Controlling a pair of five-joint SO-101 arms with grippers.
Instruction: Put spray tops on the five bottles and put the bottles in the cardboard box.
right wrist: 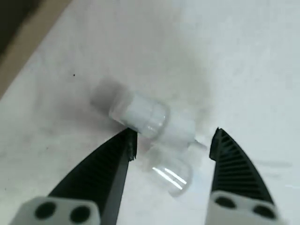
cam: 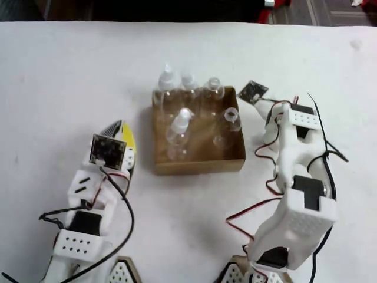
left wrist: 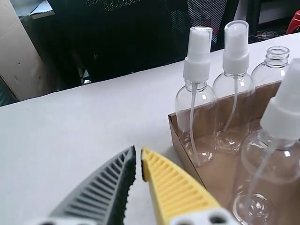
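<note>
The right gripper point(right wrist: 174, 138), jaws spread, straddles a light, slippery plastic spray top point(right wrist: 140, 115) lying on the table point(right wrist: 258, 47), probably best pinched across its stiff collar.

The left gripper point(left wrist: 138, 165), fingers together, hung over the white table point(left wrist: 70, 136) beside the cardboard box point(left wrist: 179, 138), which held three spray-topped bottles point(left wrist: 194, 103) point(left wrist: 234, 93) point(left wrist: 269, 164) and two uncapped bottles point(left wrist: 276, 68).

my high view looks down over the whole table point(cam: 59, 71). my left wrist camera sits low, facing the cardboard box point(left wrist: 180, 140) close up, shared with overhead. my right wrist camera points down, hugging the table.
</note>
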